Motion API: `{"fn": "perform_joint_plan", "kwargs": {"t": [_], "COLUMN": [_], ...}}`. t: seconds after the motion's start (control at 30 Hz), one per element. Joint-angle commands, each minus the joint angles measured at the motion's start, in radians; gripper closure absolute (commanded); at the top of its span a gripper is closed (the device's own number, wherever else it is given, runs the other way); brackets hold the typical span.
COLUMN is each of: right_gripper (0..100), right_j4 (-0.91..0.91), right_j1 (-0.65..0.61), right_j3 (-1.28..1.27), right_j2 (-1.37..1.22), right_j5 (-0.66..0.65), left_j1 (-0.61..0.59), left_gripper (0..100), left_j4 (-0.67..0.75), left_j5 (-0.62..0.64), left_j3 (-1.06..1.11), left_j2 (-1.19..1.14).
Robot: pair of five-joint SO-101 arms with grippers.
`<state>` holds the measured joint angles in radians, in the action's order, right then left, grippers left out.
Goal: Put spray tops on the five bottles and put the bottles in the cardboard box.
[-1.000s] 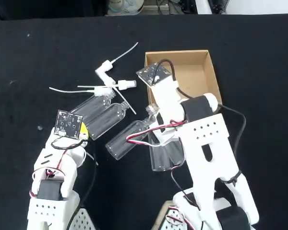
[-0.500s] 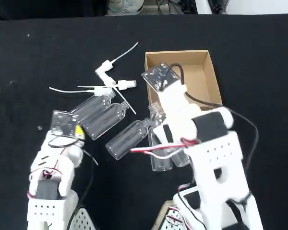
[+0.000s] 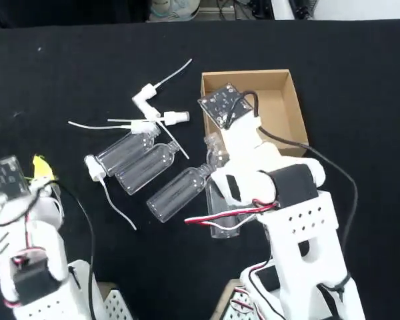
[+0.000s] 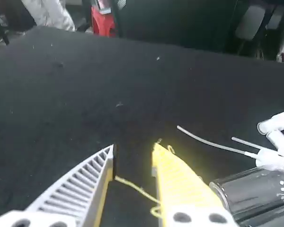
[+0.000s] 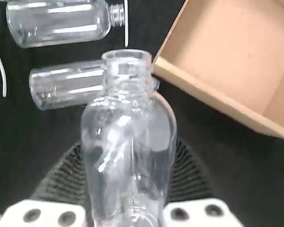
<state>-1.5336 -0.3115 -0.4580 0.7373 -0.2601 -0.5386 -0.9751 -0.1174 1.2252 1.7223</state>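
While my right jaws clamp a clear, uncapped bottle [image 5: 128, 142] by its body, just outside a wall of the cardboard box [image 3: 248, 73] whose brown floor shows bare, my left jaws hang narrowly parted above the black desk [image 4: 61, 94], holding nothing, a thin yellow strand [image 4: 132, 187] crossing the gap. Three more bottles [image 3: 150, 167] lie side by side on the desk between my arms, and a fourth [image 3: 220, 217] lies under my right arm. White spray tops [image 3: 147, 97] with thin tubes lie scattered about them, one [image 3: 93, 167] just beside a bottle's base.
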Motion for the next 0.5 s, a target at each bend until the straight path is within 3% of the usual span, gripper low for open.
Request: {"fn": "perform_joint_plan", "kwargs": {"t": [0.0, 0.23, 0.4, 0.47], "right_gripper": [98.5, 98.5, 98.5, 98.5], "right_j4": [0.064, 0.155, 0.241, 0.269], "right_j1": [-0.017, -0.046, -0.12, -0.12], "right_j3": [0.002, -0.035, -0.154, -0.199], "right_j2": [0.036, 0.036, 0.036, 0.036], "right_j5": [0.009, 0.086, 0.087, 0.087], "left_j1": [0.059, 0.176, 0.217, 0.217], "left_gripper": [85, 85, 83, 79], "left_j4": [-0.032, -0.293, -0.319, -0.315], "left_j5": [0.014, 0.012, 0.029, 0.097], "left_j3": [-0.236, -0.622, -0.785, -0.843], "left_j2": [-0.377, -1.043, -1.353, -1.441]}}
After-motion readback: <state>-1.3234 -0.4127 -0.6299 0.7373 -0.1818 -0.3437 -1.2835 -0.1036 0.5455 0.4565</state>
